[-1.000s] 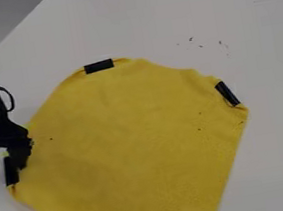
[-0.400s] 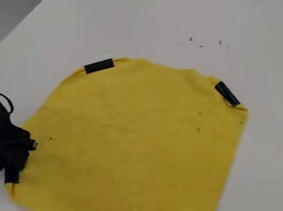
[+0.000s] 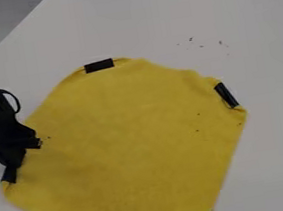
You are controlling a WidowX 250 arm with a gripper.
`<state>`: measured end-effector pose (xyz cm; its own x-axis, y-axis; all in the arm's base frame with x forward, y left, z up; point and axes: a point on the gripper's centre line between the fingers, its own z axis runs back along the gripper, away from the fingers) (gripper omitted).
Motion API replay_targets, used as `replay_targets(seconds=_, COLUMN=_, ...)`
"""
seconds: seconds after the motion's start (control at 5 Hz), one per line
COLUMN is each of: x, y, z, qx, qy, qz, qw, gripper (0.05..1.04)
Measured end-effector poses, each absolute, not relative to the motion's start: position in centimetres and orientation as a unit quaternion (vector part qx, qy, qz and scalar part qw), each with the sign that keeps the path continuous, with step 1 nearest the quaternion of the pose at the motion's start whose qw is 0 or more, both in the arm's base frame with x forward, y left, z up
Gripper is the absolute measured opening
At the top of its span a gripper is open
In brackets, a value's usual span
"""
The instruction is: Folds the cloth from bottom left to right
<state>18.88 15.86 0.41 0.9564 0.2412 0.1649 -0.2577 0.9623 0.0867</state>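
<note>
Cloth (image 3: 130, 144) spread out to right of gripper (image 3: 12, 167), nearest corner pinched in gripper's fingers; yellow, mostly flat, few dark specks, black tape (image 3: 99, 65) on corners

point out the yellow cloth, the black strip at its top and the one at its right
Yellow cloth (image 3: 123, 146), camera view, on its middle
Top black strip (image 3: 99, 65), camera view, on its centre
Right black strip (image 3: 226, 95), camera view, on its centre
</note>
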Motion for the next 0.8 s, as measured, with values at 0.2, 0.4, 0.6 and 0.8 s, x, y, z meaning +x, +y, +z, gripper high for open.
replay_targets(seconds=0.2, x=19.1, y=14.8, z=1.4, qx=0.067, qy=-0.047, qz=0.123, qw=0.989, gripper=0.074)
replay_targets(seconds=0.4, x=21.1, y=13.4, z=3.6, qx=0.083, qy=-0.034, qz=0.118, qw=0.989, gripper=0.068)
replay_targets(seconds=0.6, x=23.9, y=10.8, z=5.7, qx=0.088, qy=-0.018, qz=0.116, qw=0.989, gripper=0.068)
replay_targets(seconds=0.8, x=26.3, y=8.0, z=5.7, qx=0.072, qy=0.0, qz=0.117, qw=0.991, gripper=0.068)
